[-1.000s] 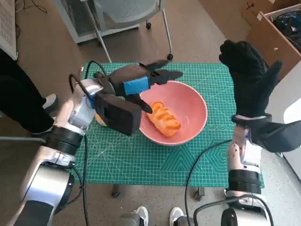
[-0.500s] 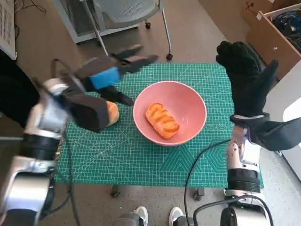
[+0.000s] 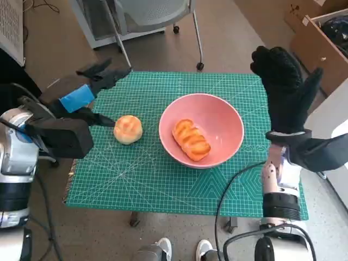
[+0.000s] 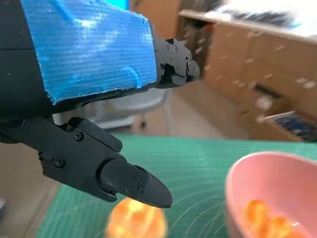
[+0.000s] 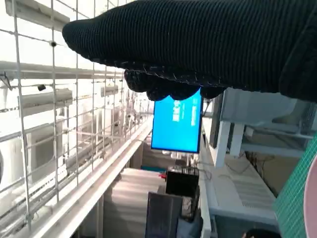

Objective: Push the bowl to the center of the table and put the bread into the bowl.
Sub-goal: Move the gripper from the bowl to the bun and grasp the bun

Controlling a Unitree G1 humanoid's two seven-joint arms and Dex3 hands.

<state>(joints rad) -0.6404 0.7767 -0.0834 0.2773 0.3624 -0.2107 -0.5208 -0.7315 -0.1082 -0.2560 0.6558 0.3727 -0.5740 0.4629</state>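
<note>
With both the left robot hand and gloved right robot hand spread and holding nothing, the round golden bread roll just beside the pink plastic bowl could roll off the green-matted surface if nudged

You have a green cutting mat covering the small table, with a round bun lying on its left part. Beyond the far edge stands an office chair on the brown floor, and an open drawer sits far right. A lit blue screen shows in your right wrist view.
</note>
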